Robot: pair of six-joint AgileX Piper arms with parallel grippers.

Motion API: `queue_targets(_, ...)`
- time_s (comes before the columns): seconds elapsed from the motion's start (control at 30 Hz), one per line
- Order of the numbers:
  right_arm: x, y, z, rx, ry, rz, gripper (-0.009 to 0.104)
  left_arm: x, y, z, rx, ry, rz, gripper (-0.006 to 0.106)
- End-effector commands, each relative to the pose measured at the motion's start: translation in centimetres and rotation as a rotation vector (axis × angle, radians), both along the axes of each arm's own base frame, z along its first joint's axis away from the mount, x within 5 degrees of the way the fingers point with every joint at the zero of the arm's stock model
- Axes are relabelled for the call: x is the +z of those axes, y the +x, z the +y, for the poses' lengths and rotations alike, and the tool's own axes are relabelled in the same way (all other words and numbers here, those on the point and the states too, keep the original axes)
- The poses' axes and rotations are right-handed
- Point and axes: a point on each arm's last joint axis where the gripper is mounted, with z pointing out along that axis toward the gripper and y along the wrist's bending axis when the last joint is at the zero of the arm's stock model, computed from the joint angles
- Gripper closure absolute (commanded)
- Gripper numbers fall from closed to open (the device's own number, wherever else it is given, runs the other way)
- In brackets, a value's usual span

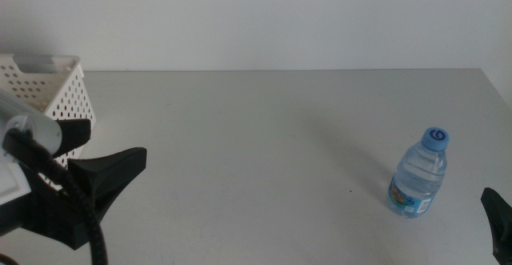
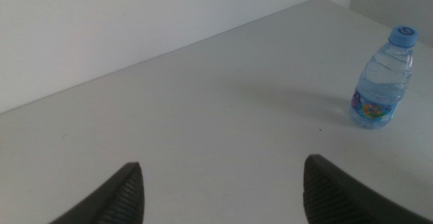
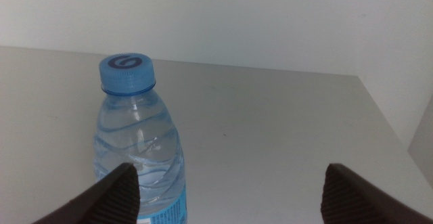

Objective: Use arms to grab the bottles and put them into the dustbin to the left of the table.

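We see one water bottle (image 1: 418,174) standing upright on the counter (image 1: 264,145), its long axis vertical, near the right side. The right end effector (image 3: 226,197) is the nearer one: it is moving in just beside the bottle, jaws spread wide and empty, with the bottle ahead and off toward one jaw rather than centred between them. We judge it needs a sideways shift before closing. The left end effector (image 2: 220,193), also spread and empty, sits well apart from the bottle, near the dustbin (image 1: 50,90) at the far left. Only the middle view shows the dustbin; the right wrist view alone reveals the off-centre alignment.
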Motion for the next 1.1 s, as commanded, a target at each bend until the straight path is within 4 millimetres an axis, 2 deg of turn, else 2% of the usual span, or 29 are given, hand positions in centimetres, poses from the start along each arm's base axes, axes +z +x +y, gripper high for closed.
queue_targets(0.0,0.9,0.7,0.1,0.006,0.033,-0.101,0.001,1.7,0.0,-0.1,-0.002,-0.069,-0.086,0.023)
queue_targets(0.23,0.6,1.8,0.2,0.005,0.191,-0.123,0.001,1.7,0.0,-0.1,-0.002,-0.069,-0.086,0.023)
queue_targets(0.57,-0.2,2.9,0.5,0.030,0.243,-0.114,0.001,1.7,0.0,-0.1,-0.002,-0.069,-0.086,0.023)
queue_targets(0.83,-1.2,3.6,2.4,0.252,0.133,-0.116,0.001,1.7,0.0,-0.1,-0.002,-0.069,-0.085,0.023)
queue_targets(1.07,-1.2,4.9,3.2,0.351,0.049,-0.157,0.001,1.7,0.0,-0.1,-0.002,-0.069,-0.085,0.023)
